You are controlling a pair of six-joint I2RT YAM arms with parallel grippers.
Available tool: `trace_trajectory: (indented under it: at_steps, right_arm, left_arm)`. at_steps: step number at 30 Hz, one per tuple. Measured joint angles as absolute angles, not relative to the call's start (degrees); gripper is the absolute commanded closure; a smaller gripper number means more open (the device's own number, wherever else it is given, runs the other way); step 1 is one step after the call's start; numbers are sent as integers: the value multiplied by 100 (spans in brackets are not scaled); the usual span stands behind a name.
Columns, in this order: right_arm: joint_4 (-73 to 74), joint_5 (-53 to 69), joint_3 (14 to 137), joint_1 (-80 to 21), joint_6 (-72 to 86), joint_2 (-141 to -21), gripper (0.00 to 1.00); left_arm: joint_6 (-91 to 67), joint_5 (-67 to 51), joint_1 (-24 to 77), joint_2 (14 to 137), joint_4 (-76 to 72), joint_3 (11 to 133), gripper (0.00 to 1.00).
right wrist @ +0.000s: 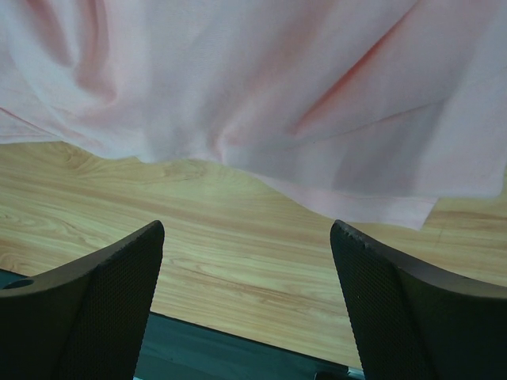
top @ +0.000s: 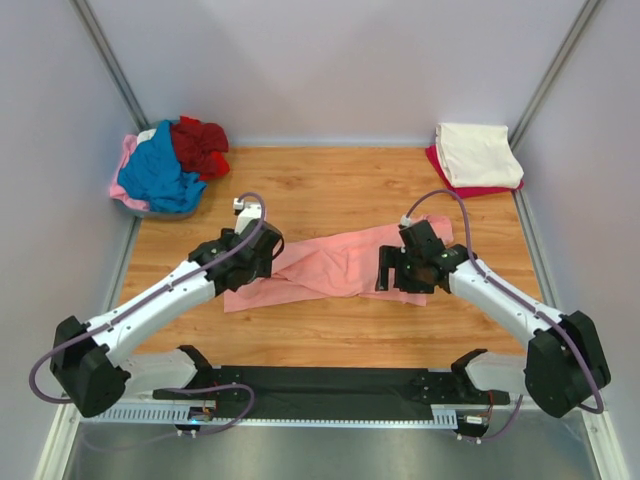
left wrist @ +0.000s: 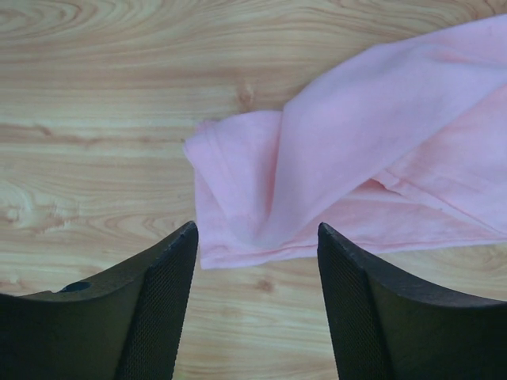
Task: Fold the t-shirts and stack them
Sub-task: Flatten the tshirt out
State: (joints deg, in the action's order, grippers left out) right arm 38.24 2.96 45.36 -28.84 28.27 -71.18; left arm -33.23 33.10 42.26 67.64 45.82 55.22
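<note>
Flanking salmon-pink t-shirt (top: pixel 335 262), open left end effector (left wrist: pixel 257 236), open right end effector (right wrist: pixel 247 229).

Seen from overhead, the salmon-pink shirt (top: pixel 340 262) has its 9 o'clock end hidden under the left arm (top: pixel 160 295) and its 3 o'clock end under the right arm (top: pixel 500 295). The left wrist view cuts it off at 3 o'clock; the right wrist view cuts it off at 9, 12 and 3 o'clock. At the tabletop's (top: pixel 330 190) 10 o'clock corner, the pale pink shirt (top: pixel 122 170) lies mostly under the blue shirt (top: pixel 155 175). At 1 o'clock, the cream shirt (top: pixel 478 153) hides all but an edge of the red shirt (top: pixel 462 188).
</note>
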Motion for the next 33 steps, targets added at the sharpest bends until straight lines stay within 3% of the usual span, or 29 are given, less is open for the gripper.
trace_trajectory:
  at_steps: [1, 13, 15, 16, 18, 19, 27, 33]
  right_arm:
    - [3813, 296, 4536, -2906, 2827, -7142, 13]
    - [3756, 276, 4536, -2963, 2821, -7203, 13]
    - [3756, 255, 4536, -2963, 2818, -7203, 13]
    - [3756, 246, 4536, -2963, 2816, -7203, 13]
    - [3756, 239, 4536, -2963, 2803, -7203, 13]
    - [3758, 226, 4536, -2963, 2799, -7203, 13]
    - [3771, 174, 4536, -2963, 2714, -7203, 13]
    - [3909, 154, 4746, -2963, 2633, -7317, 13]
  left_arm:
    - [-3341, 3382, 4228, 6744, 4558, 5516, 36]
    - [-3579, 3277, 4237, 7808, 4171, 4864, 42]
    - [-3590, 3264, 4235, 7913, 4082, 4869, 53]
    - [-3592, 3267, 4237, 7966, 4040, 4875, 68]
    - [-3581, 3280, 4237, 8075, 4003, 4917, 84]
    - [-3535, 3286, 4237, 8143, 3981, 4958, 100]
    - [-3033, 3798, 4104, 8514, 4117, 5902, 100]
    - [-2587, 3487, 2884, 8764, 4125, 7150, 100]
